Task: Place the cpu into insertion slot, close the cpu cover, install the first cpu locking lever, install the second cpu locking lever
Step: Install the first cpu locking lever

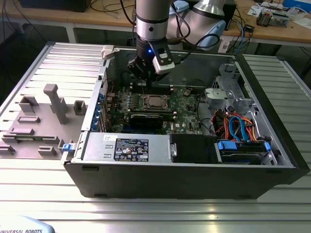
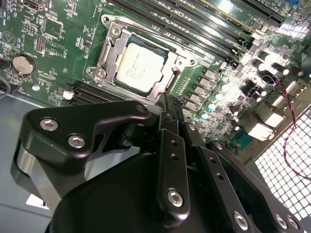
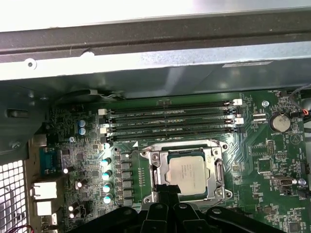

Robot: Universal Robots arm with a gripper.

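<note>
cpu (image 3: pixel 187 175) flat, silver top upward

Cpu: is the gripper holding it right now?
No, the cpu lies flat inside the insertion slot, with the gripper at the slot's edge.

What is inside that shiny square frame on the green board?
The cpu lies flat in the insertion slot, its silver top showing through the window of the cpu cover. The slot's centre beneath is hidden, and the hand covers one edge.
</note>
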